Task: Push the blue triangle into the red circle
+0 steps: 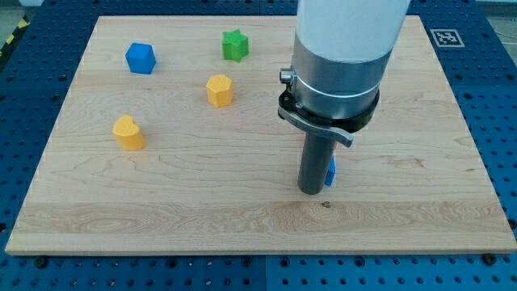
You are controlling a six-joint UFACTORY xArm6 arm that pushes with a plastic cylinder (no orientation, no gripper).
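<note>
My tip [312, 192] rests on the wooden board [202, 210], right of the middle and toward the view's bottom. A small blue block [331, 171], likely the blue triangle, shows as a sliver just right of the rod, touching or nearly touching it; most of it is hidden behind the rod. No red circle shows in the view; the arm's wide body covers the board's upper right part.
A blue cube-like block [140, 58] sits at the upper left. A green star [235, 45] lies near the top middle. A yellow hexagon [219, 90] is below it. A yellow heart-like block [128, 132] is at the left.
</note>
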